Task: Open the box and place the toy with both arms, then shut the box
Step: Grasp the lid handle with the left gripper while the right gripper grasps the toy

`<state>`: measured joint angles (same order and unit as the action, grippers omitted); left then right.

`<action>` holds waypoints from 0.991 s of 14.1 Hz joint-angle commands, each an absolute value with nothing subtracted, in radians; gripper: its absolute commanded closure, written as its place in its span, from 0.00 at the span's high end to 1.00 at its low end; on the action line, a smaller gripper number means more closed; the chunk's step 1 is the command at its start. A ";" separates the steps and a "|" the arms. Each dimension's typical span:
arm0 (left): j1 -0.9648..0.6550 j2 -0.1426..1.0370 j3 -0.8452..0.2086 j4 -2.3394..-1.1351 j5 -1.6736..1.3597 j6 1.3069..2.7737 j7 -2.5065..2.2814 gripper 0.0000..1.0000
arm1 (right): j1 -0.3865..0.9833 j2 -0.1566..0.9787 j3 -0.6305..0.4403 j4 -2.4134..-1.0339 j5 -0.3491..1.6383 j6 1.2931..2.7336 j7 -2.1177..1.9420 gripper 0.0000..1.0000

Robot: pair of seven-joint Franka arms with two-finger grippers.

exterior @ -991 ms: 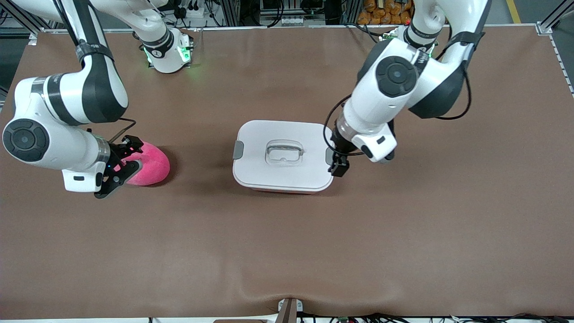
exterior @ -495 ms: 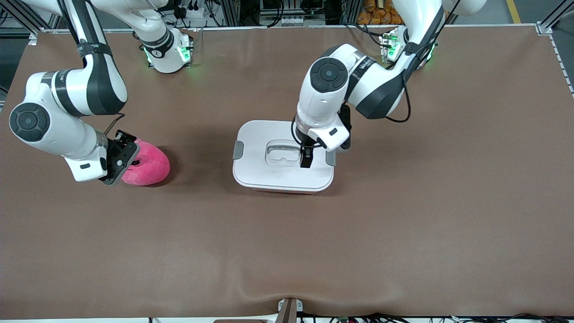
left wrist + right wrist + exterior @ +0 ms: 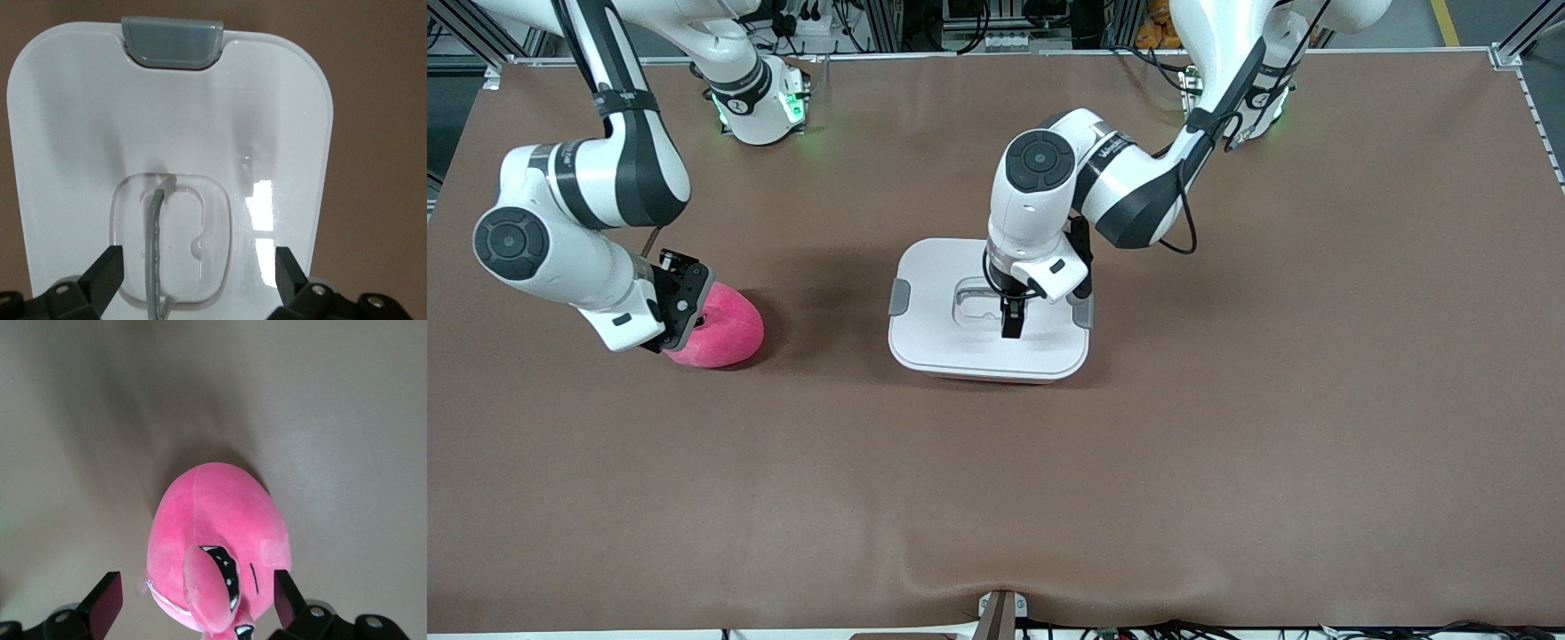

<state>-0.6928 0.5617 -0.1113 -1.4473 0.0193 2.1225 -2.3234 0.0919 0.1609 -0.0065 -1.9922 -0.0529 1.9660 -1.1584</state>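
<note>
The left gripper (image 3: 1011, 324) has swung in from the box's side clip and now hangs over the clear handle (image 3: 985, 301) in the middle of the lid (image 3: 938, 276); in the left wrist view its jaws stand wide, one on each side of the handle recess, touching nothing. I judge that the lid lift is about to start, though both grey clips (image 3: 899, 297) look to be seated, which could resist a straight pull.

The right gripper (image 3: 683, 307) has tipped more upright over the toy (image 3: 725, 331), at the end of it farthest from the box. The right wrist view shows its jaws wide, straddling the toy's face end without pinching it, so the toy is not yet held.

The box (image 3: 989, 308) sits mid-worktop, lid on, its long axis running between the two arms' ends of the worktop, one clip at each short end. The toy lies on the worktop well apart from the box, toward the right arm's end. Its long axis runs roughly in line with the box's, rounded back toward the box, face away from it.
</note>
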 commanded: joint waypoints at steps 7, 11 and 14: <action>-0.761 0.615 -0.100 -1.430 0.044 2.141 -2.417 0.86 | 0.066 0.143 -0.003 -2.117 -0.058 2.094 -1.333 1.00; -0.761 0.614 -0.097 -1.431 0.046 2.143 -2.424 0.76 | 0.060 0.164 -0.005 -2.118 -0.092 2.091 -1.361 1.00; -0.759 0.609 -0.100 -1.437 0.070 2.137 -2.425 0.63 | 0.052 0.170 -0.003 -2.115 -0.120 2.088 -1.387 0.47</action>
<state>-0.7516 0.6121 -0.1048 -1.4431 0.0325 2.1393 -2.4008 0.0709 0.1730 -0.0109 -2.1085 -0.0962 2.0818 -1.3528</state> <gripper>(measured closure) 0.300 0.004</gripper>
